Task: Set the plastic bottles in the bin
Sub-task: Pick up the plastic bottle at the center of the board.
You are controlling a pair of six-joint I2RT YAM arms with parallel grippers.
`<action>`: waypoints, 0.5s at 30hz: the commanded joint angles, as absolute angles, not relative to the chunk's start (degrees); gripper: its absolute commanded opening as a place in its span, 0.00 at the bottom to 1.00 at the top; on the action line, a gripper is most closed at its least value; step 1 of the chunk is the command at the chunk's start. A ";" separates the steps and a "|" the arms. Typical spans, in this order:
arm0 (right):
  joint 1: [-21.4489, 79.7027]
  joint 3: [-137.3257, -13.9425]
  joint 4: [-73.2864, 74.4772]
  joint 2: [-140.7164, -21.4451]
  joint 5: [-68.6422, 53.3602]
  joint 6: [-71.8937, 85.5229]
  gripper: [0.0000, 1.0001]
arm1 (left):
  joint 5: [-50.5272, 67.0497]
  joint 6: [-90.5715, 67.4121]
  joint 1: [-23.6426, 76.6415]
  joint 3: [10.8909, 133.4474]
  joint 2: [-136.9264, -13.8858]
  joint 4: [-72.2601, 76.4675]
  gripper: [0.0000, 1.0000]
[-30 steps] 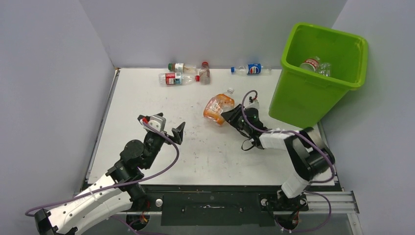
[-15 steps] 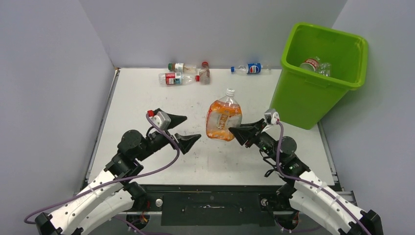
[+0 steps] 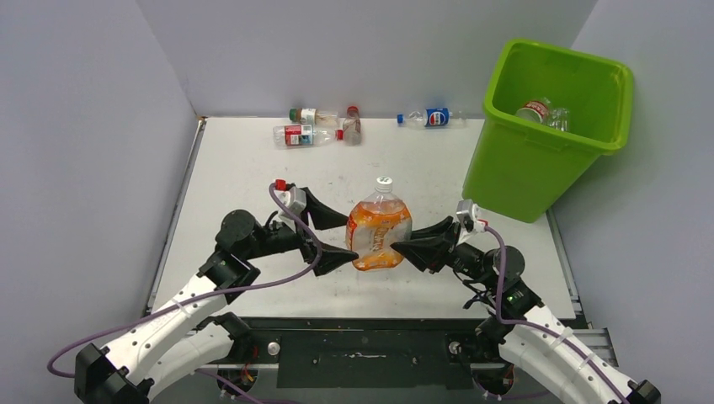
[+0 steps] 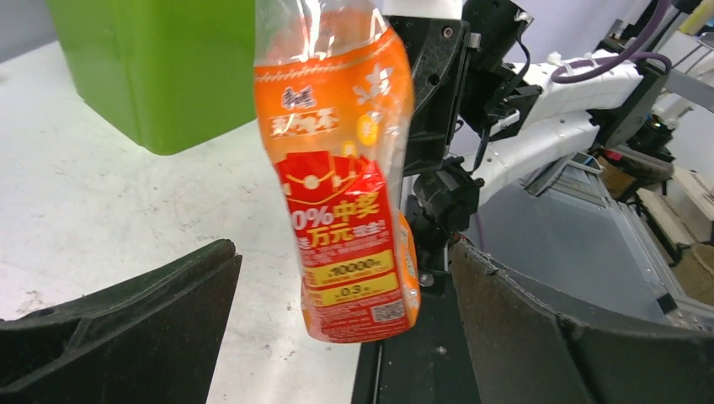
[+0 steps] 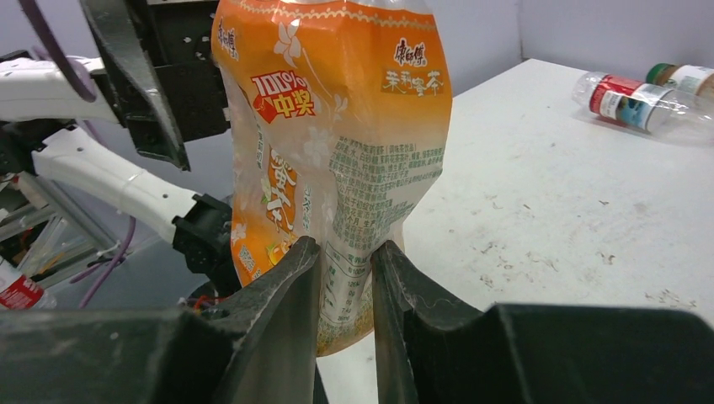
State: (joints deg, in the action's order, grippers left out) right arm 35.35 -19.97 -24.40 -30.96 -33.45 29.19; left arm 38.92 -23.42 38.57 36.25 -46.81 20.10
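A crumpled orange plastic bottle (image 3: pixel 380 231) with a white cap hangs upright above the table's near middle. My right gripper (image 3: pixel 402 247) is shut on its lower right edge; in the right wrist view the fingers (image 5: pixel 290 286) pinch the bottle (image 5: pixel 337 126) flat. My left gripper (image 3: pixel 337 237) stands wide open just left of it. In the left wrist view the bottle (image 4: pixel 345 168) hangs between and ahead of the open gripper (image 4: pixel 341 252), touching neither finger. The lime-green bin (image 3: pixel 539 168) stands at the far right with clear bottles (image 3: pixel 539 111) inside.
Several small bottles lie along the back edge: a clear red-labelled one (image 3: pixel 299 135), a green-capped one (image 3: pixel 307 115), a red-capped one (image 3: pixel 352 124) and a blue-labelled one (image 3: pixel 434 119). The bin's wall (image 4: pixel 160 67) shows behind the held bottle. Grey walls enclose the table.
My right arm has lifted the orange bottle off the table and brought it upright toward the near middle. My open left gripper has moved right, up to the bottle.
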 commanded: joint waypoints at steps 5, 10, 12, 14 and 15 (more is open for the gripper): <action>35.55 -18.55 -37.72 -33.61 -38.70 33.93 0.05 | 45.96 -25.97 38.70 36.86 -49.48 25.86 0.96; 35.70 -16.44 -47.47 -37.90 -39.41 38.33 0.05 | 46.09 -25.24 39.26 36.63 -51.23 25.86 0.98; 36.00 -16.28 -48.78 -39.17 -39.35 38.81 0.05 | 46.26 -24.83 39.76 36.73 -52.01 25.36 0.91; 36.39 -16.61 -48.51 -39.75 -39.13 38.20 0.05 | 46.55 -24.54 40.04 36.93 -52.72 25.14 0.83; 36.59 -16.92 -47.77 -39.83 -38.97 37.51 0.05 | 46.78 -24.40 40.18 37.04 -53.04 24.91 0.79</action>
State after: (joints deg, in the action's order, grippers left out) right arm 35.70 -16.10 -40.25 -39.53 -38.00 37.23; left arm 44.93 -25.23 39.51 36.25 -52.05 22.72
